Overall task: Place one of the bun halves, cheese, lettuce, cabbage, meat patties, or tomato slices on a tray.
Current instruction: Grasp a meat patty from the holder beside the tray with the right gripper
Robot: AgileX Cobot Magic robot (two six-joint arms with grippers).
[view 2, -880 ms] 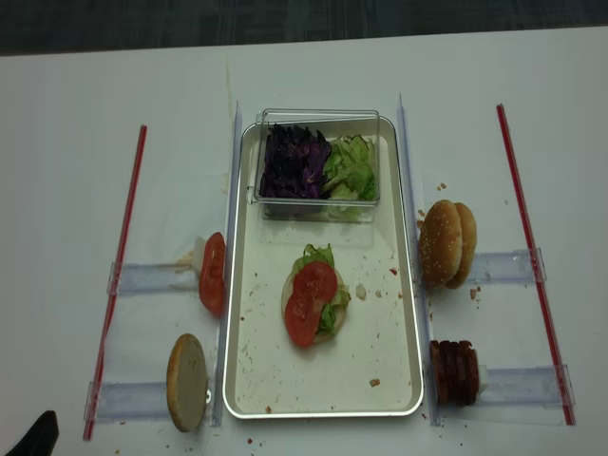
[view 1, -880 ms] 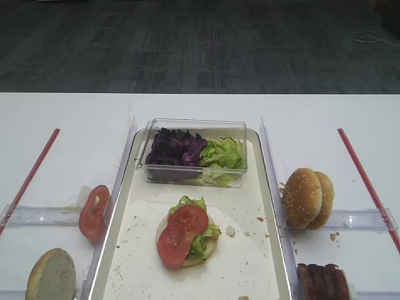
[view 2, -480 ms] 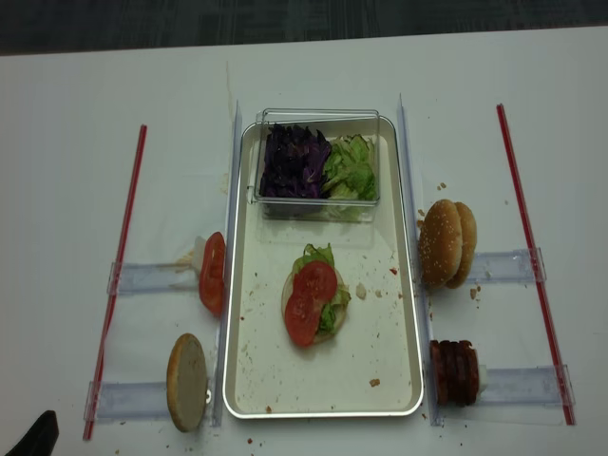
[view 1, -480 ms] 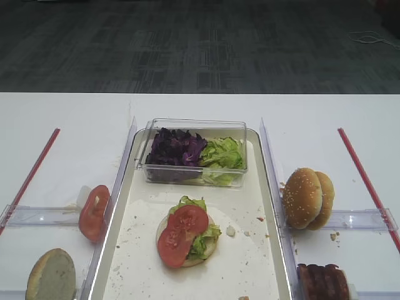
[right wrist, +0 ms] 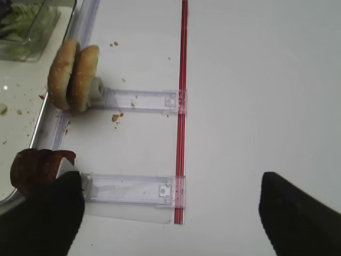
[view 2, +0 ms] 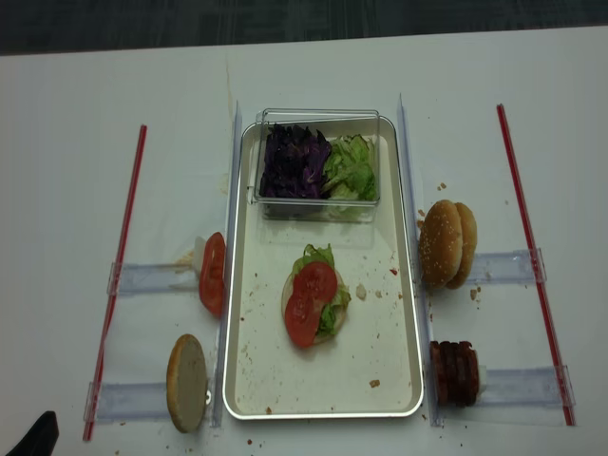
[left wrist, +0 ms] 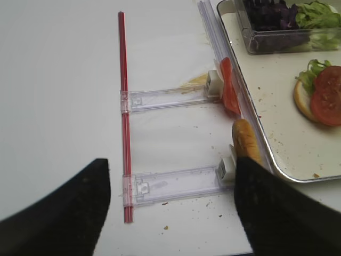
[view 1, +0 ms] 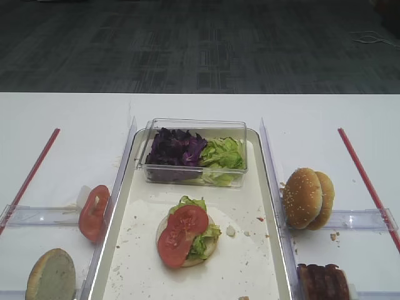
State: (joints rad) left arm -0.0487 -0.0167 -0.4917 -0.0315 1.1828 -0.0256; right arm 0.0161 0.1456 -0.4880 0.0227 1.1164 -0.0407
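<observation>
Nearest the robot, the right tool (right wrist: 170, 208) hangs above the white desk (view 2: 66, 190) with its two dark fingers (right wrist: 298, 213) spread wide and nothing between them; the left tool (left wrist: 170, 208) likewise stands spread and empty over the desk's left part. Just ahead on the right, a stack of meat patties (view 2: 456, 372) stands on edge against a clear plastic holder (view 2: 522, 388), beside the tray (view 2: 389, 380). On the left, a single bun half (view 2: 187, 382) leans on edge against the tray's outer rim. Midway up the tray lies a bottom bun (view 2: 289, 285) topped with lettuce (view 2: 314, 256) and two overlapping tomato slices (view 2: 310, 302), with crumbs scattered around. Further on, an upright tomato slice (view 2: 213, 273) stands left of the tray, and two sesame bun halves (view 2: 446, 243) stand together on its right. At the tray's far end a clear box (view 2: 318, 116) holds purple cabbage (view 2: 293, 161) on the left and more green leaves (view 2: 351, 167) on the right. Red strips (view 2: 521, 209) run along both outer sides.
</observation>
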